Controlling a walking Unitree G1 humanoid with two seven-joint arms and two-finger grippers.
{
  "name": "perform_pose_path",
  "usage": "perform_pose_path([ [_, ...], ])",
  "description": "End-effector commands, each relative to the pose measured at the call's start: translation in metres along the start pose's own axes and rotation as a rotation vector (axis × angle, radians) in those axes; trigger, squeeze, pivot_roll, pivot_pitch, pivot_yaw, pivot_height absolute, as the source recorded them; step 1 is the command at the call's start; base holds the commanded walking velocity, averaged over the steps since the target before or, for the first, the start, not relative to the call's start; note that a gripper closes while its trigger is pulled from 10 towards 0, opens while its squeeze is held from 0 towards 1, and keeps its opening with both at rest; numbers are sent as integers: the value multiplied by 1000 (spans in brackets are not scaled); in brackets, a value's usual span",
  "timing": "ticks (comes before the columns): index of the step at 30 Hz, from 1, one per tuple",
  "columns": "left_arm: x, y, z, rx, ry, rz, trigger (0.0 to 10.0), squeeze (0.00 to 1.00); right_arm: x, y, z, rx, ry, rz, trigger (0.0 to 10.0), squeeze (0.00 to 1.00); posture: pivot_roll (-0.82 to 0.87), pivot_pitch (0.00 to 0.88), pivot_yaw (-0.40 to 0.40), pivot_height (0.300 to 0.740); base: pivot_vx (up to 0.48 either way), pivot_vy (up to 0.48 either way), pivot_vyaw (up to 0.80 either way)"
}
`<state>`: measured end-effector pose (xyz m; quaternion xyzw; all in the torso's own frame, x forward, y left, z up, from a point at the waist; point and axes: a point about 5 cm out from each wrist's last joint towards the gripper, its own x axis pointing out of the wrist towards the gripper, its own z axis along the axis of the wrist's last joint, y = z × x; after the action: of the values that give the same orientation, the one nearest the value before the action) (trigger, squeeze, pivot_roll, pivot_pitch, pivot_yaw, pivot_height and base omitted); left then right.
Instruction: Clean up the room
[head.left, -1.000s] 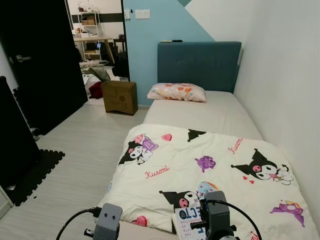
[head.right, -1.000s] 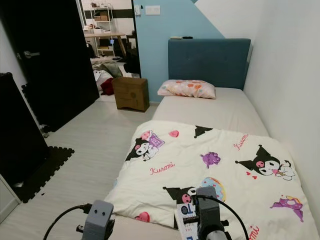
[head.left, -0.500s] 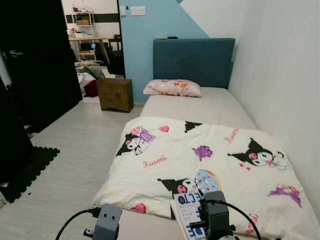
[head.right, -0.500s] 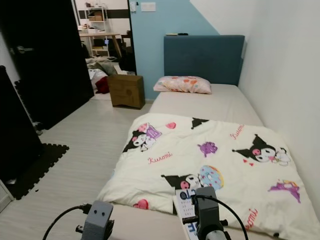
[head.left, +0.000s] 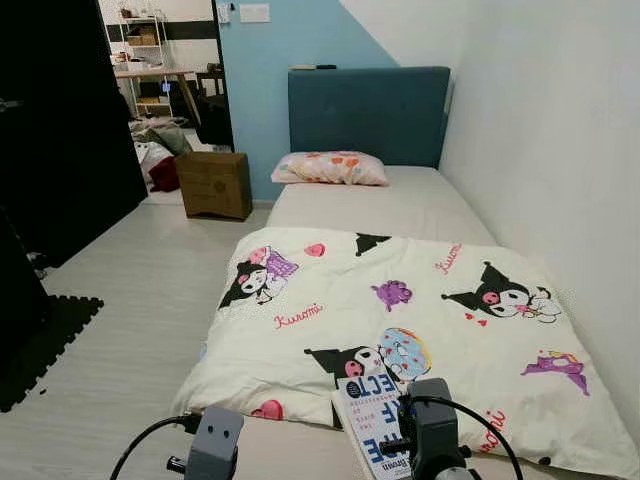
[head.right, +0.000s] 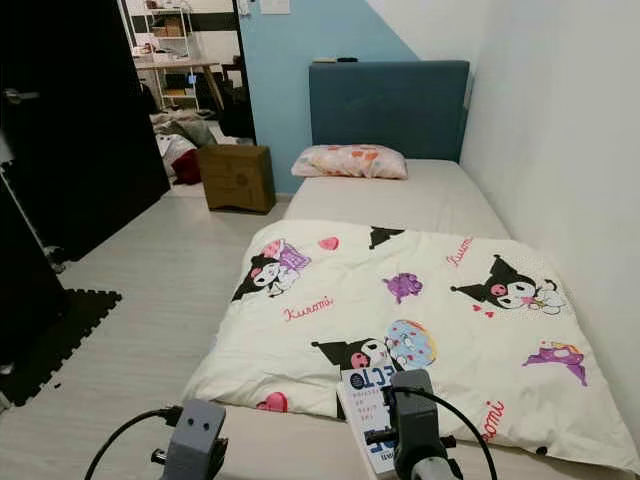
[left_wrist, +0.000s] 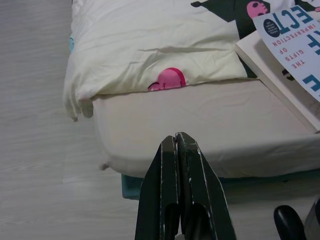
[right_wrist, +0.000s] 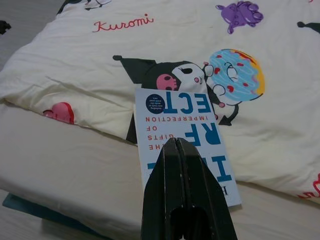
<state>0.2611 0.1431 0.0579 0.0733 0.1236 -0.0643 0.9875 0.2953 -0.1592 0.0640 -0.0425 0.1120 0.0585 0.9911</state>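
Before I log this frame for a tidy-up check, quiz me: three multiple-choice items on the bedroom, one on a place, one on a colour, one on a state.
1. Where does the book lie?
A. on the floor
B. at the foot of the bed, partly on the quilt
C. on the pillow

2. What colour is the headboard?
A. red
B. dark blue
C. white

3. How do the right gripper fingers stand?
A. shut, above the book
B. wide open
C. shut on the pillow

Answers: 1 B, its far end overlaps the quilt's edge. 2 B, it stands dark blue against the wall. 3 A, the right wrist view shows them pressed together over the cover.
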Motion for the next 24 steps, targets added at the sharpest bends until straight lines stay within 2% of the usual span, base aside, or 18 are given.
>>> perform_pose_path([
  [1,-1,2,-5,1,23,9,10000,0,-1,1,-5,12,20,5,10000,0,-81,142,25,611,0,0,0],
  [18,-2,2,-4,-6,18,18,10000,0,0,4,-6,9,22,14,10000,0,-79,130,21,611,0,0,0],
  [24,-2,0,-6,-21,25,18,10000,0,0,3,-5,9,15,23,10000,0,-86,124,15,592,0,0,0],
])
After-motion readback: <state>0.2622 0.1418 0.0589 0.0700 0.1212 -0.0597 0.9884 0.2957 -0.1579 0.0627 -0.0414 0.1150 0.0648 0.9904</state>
